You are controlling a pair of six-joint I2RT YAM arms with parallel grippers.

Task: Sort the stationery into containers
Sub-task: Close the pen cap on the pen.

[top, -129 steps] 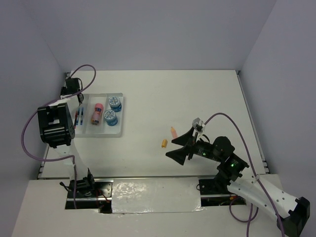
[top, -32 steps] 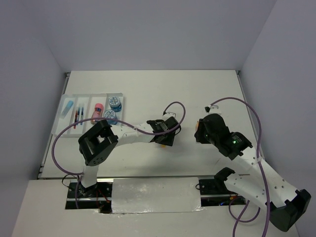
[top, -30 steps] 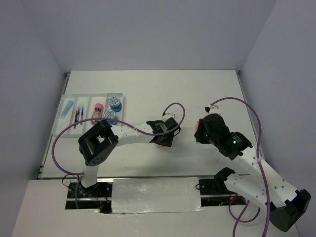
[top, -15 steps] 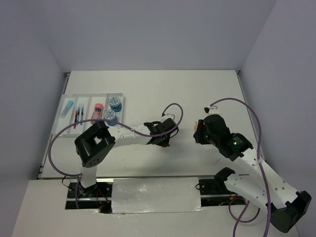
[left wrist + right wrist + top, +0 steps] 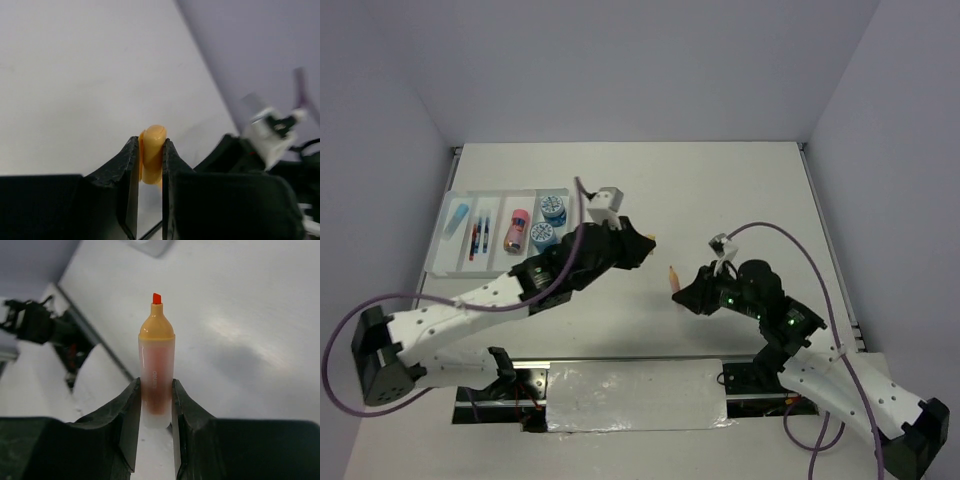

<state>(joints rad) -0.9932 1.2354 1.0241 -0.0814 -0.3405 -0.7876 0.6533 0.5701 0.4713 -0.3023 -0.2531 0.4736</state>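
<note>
A short orange piece is pinched upright between the fingers of my left gripper, which is shut on it. In the top view the left gripper hangs over the table's middle. My right gripper is shut on a peach-orange marker with a bare orange tip. That marker points away from the right arm, just right of the left gripper. The white tray at the left holds two blue-white rolls, a pink-orange cylinder, thin pens and a light-blue piece.
The right arm's wrist and its cable show at the right of the left wrist view. A taped strip runs along the near edge between the arm bases. Grey walls close the table on three sides.
The left gripper has shut on the orange piece and risen off the table. The right gripper has moved left and nearer with the marker.
</note>
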